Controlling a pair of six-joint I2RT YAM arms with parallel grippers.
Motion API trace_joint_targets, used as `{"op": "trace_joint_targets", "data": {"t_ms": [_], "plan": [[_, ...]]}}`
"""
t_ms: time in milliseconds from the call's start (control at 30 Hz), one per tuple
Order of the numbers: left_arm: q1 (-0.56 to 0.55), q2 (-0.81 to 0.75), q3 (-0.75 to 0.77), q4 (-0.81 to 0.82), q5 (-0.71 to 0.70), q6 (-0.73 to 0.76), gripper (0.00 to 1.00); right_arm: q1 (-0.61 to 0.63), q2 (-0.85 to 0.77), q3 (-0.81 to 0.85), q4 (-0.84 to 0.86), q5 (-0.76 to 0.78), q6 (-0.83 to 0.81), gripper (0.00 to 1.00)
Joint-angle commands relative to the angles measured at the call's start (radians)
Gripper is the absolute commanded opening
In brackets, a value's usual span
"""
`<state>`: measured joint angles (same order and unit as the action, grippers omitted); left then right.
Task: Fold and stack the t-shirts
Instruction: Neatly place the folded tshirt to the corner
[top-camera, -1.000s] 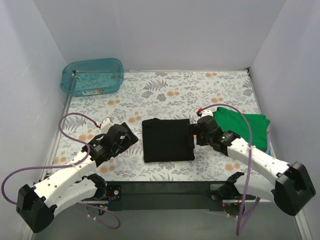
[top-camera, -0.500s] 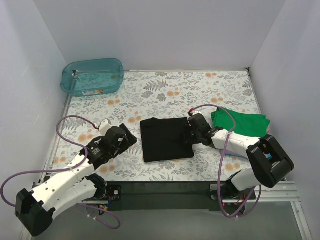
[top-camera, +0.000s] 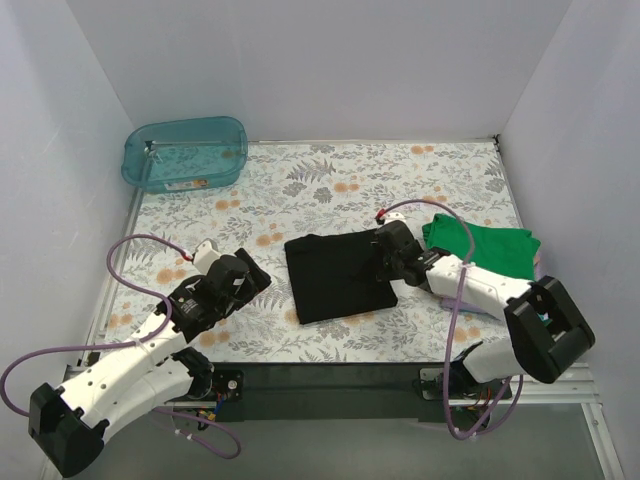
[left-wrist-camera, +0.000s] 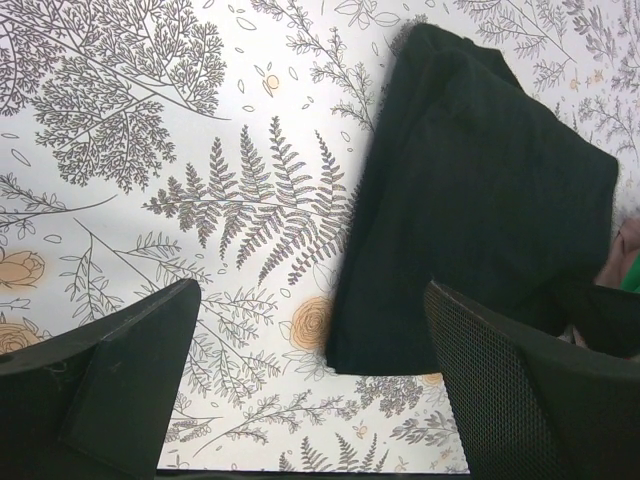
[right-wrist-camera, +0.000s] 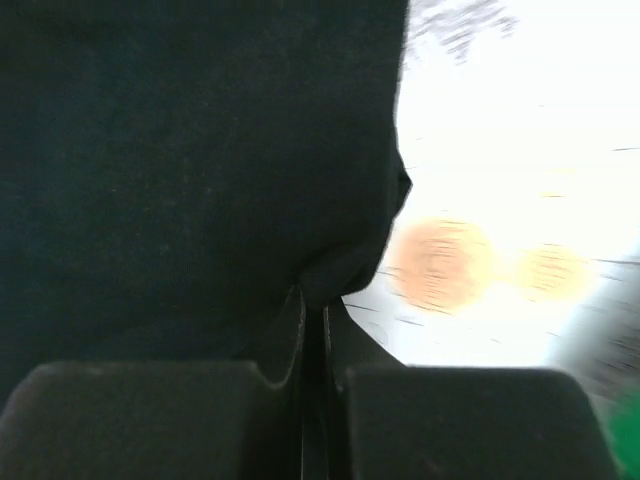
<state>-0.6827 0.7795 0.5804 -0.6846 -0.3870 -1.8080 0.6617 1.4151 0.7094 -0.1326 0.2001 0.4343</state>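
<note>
A folded black t-shirt (top-camera: 335, 275) lies mid-table, turned slightly askew. My right gripper (top-camera: 383, 262) is shut on its right edge; in the right wrist view the jaws (right-wrist-camera: 312, 320) pinch a small fold of the black cloth (right-wrist-camera: 200, 150). My left gripper (top-camera: 258, 278) hovers low just left of the shirt, open and holding nothing. In the left wrist view its fingers (left-wrist-camera: 312, 300) stand wide apart, with the black t-shirt (left-wrist-camera: 480, 200) ahead to the right. A folded green t-shirt (top-camera: 490, 248) sits at the right, behind the right arm.
A teal plastic tub (top-camera: 185, 152) stands at the far left corner. White walls close in the floral tablecloth (top-camera: 340, 185) on three sides. A sliver of pale cloth (top-camera: 540, 268) peeks from under the green shirt.
My right gripper moved left onto the black t-shirt's right edge and shut on it. The shirt has twisted slightly. The left arm shifted only a little.
</note>
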Motion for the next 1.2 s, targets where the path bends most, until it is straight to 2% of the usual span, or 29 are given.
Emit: {"op": "trace_joint_targets", "data": {"t_ms": [0,133,433,733,967,1167], "plan": [[0.0,-0.019,0.006,-0.018,-0.052,-0.011,0.95,-0.005,-0.119,0.117,-0.247,0.243,-0.106,0.01],[0.0,-0.023,0.012,-0.027,-0.067,-0.016,0.95,-0.011,-0.162,0.263,-0.43,0.427,-0.155,0.01],[0.0,-0.036,0.016,-0.049,-0.089,-0.033,0.95,-0.106,-0.251,0.458,-0.611,0.515,-0.311,0.01],[0.0,-0.051,0.018,-0.041,-0.092,-0.033,0.95,-0.275,-0.314,0.643,-0.627,0.382,-0.523,0.01],[0.0,-0.054,0.019,-0.044,-0.099,-0.034,0.95,-0.353,-0.288,0.775,-0.671,0.282,-0.555,0.01],[0.0,-0.054,0.021,-0.047,-0.104,-0.037,0.95,-0.41,-0.295,0.768,-0.705,0.269,-0.528,0.01]]}}
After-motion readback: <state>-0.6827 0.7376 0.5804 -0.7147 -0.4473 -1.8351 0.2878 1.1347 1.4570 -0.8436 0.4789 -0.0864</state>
